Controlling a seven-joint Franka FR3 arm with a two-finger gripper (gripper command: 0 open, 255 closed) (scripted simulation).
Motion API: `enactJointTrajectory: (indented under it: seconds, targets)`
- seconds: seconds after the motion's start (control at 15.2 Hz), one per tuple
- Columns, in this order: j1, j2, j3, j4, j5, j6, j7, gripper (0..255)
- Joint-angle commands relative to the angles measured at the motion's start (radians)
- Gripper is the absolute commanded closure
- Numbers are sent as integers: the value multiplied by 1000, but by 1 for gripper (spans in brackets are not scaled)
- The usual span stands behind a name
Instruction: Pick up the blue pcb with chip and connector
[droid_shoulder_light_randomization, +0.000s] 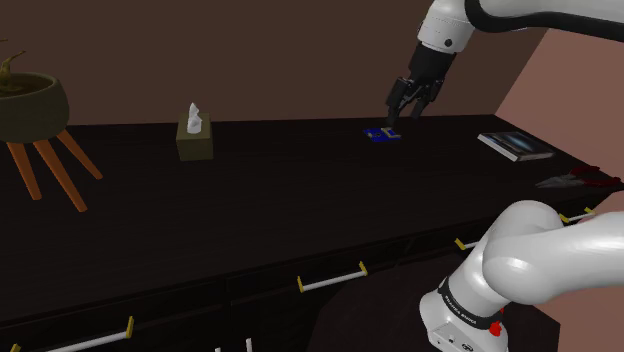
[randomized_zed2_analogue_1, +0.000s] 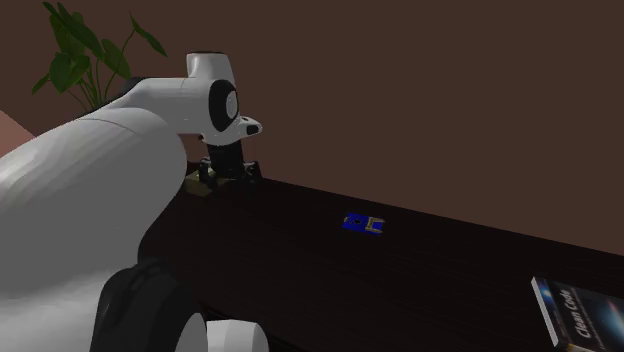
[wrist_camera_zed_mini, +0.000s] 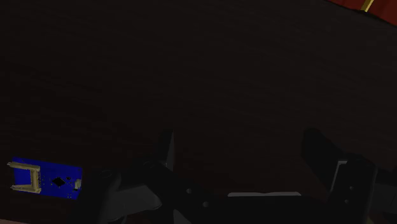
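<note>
Wrist view: the all-black two-finger gripper (wrist_camera_zed_mini: 242, 159) hangs spread, the flat blue circuit board (wrist_camera_zed_mini: 46, 178) off to one side, so closing here would probably miss it.

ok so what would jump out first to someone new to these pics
The bright blue pcb stands out on the dark table top, with the open black gripper hanging nearby, not touching it. Then the tissue box toward the shoulder view's left and the book at its right.
</note>
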Motion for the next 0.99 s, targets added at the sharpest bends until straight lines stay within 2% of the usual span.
enactJointTrajectory:
  seconds: [0.0, 0.46, 0.92]
  targets:
    - [0, 0, 0, 0, 0, 0, 0, 0]
    - [-42, 185, -85, 21, -52, 155, -49, 0]
    - [-76, 401, -168, 97, -72, 287, -99, 0]
